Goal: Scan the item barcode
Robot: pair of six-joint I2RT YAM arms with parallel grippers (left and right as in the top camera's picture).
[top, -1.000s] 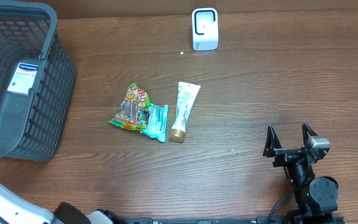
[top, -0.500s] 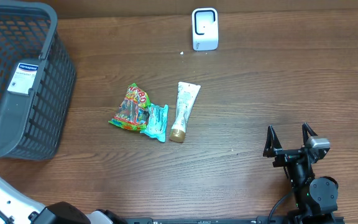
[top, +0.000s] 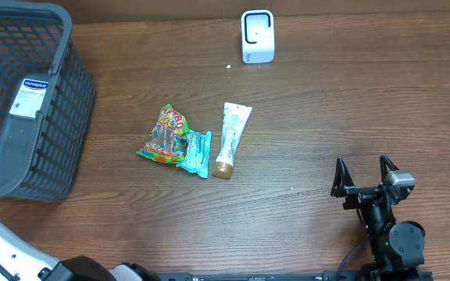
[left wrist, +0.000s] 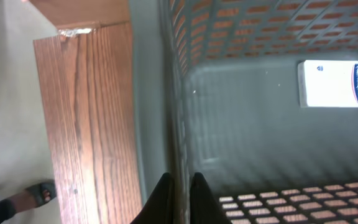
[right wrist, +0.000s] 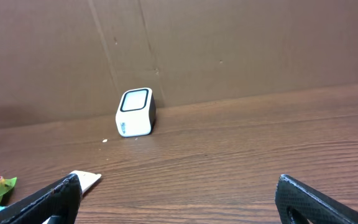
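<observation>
At the far left of the table stands a grey basket with mesh walls. Inside it lies a small white box with a blue mark. The left gripper hangs over this basket. Its two fingers are pressed together and nothing is between them. From the wrist view it seems to be above the basket's wall near the table edge, but this picture is blurred and I am not sure of the exact place.

Near the middle of the table lie three items in a row. First is a candy bag in green and red. A teal packet touches its right side. Just beside the packet is a white tube, lying flat with its gold cap toward the front edge. No gripper touches any of them.

At the back edge, a little right of the tube and well apart from it, stands the white scanner, upright, its pale, dark-rimmed window facing up.

At the front right is the right gripper. Its jaws are spread wide and empty, and they point toward the scanner.
</observation>
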